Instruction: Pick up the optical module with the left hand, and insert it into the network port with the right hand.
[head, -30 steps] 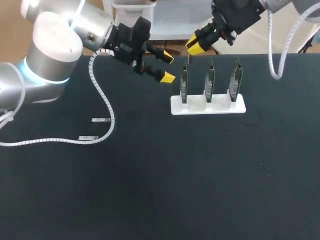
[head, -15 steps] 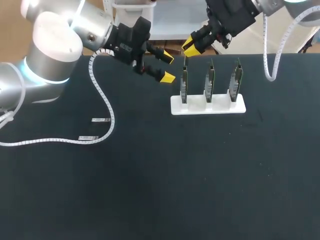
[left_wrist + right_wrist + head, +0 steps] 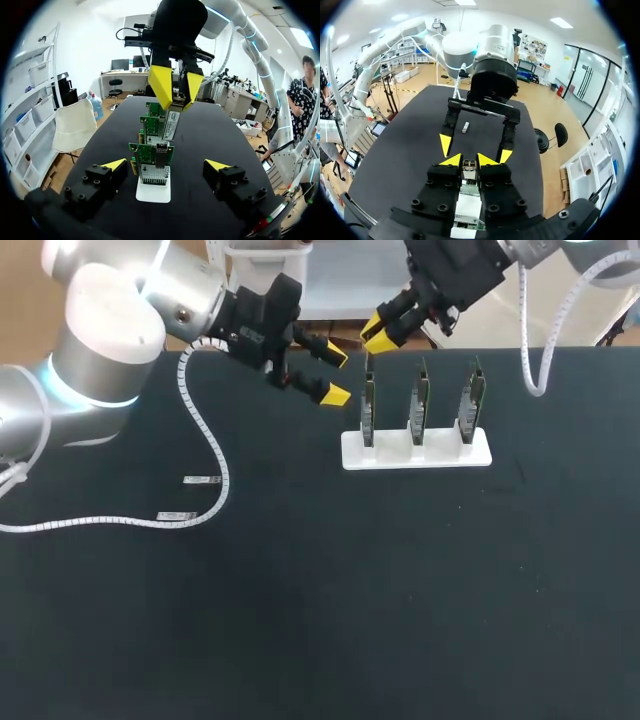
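Pinched nearly shut, the right gripper sits in the upper middle of the head view. Its yellow fingers clamp the top end of the optical module, which hangs down from them just above the leftmost network card and apart from it. We judge it is gripped by its top so that the free end can go down into that card's port; it is not yet seated.

At upper left-centre the left gripper hovers just beside the row of cards, fingers spread wide with nothing between them. Its share of the task looks finished, and it points along the row towards the cards.

All three cards stand upright in a white holder. The middle card is a close neighbour of the target, so we expect little room beside the right fingers on the way down. The left gripper's lower tip is near the target card's other side. Well apart, at left middle, two small silver pieces, probably spare modules, lie beside our left arm's spiral cable, clear of the insertion.
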